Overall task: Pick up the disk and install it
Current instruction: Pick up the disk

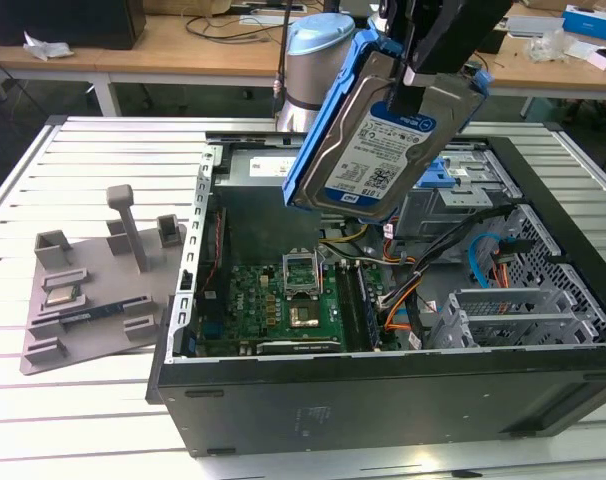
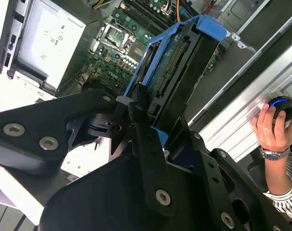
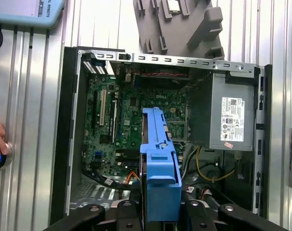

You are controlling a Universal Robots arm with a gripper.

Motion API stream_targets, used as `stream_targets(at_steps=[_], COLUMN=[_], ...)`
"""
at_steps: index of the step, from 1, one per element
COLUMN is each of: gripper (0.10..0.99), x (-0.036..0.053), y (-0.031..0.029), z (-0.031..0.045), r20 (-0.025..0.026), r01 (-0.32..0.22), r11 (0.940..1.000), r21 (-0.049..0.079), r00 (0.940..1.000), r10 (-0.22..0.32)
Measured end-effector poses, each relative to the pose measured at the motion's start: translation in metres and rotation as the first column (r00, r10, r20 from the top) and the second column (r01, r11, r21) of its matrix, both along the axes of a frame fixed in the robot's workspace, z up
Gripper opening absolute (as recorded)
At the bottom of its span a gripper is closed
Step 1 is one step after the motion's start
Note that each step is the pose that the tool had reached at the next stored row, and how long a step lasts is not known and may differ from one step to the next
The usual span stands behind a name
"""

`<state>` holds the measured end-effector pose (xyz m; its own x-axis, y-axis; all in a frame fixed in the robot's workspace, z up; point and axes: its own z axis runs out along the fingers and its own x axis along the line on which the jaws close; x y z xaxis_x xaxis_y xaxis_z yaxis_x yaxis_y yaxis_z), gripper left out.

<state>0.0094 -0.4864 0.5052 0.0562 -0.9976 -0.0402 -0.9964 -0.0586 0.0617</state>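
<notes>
The disk (image 1: 378,150), a silver drive with a white-and-blue label in a blue carrier bracket, hangs tilted in the air above the open computer case (image 1: 383,395). My gripper (image 1: 415,85) is shut on its upper end, coming down from the top of the exterior view. In the second wrist view the black fingers (image 2: 139,120) clamp the carrier's near end, and the disk (image 2: 177,62) points down toward the motherboard. In the first wrist view the carrier's blue edge (image 3: 158,159) stands over the case interior.
The grey drive cage (image 1: 453,205) with a blue latch (image 1: 438,175) sits inside the case at the exterior view's right. The motherboard (image 1: 283,300) and loose cables (image 1: 403,300) lie below the disk. A grey tray (image 1: 93,300) rests outside the case. A person's hand (image 2: 271,130) holds a round button.
</notes>
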Motion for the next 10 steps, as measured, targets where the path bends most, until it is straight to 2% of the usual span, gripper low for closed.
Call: stream_targets(at_steps=[5,8,10], gripper=[0.369,0.369,0.369], x=[0.0,0.0,0.0], y=[-0.0099,-0.0182,-0.0259], z=[-0.0002,-0.0004,-0.0006], r20=[0.0,0.0,0.0], r01=[0.0,0.0,0.0], r11=[1.0,1.0,1.0], r21=[0.0,0.0,0.0], r00=[1.0,1.0,1.0], r10=[0.0,0.0,0.0])
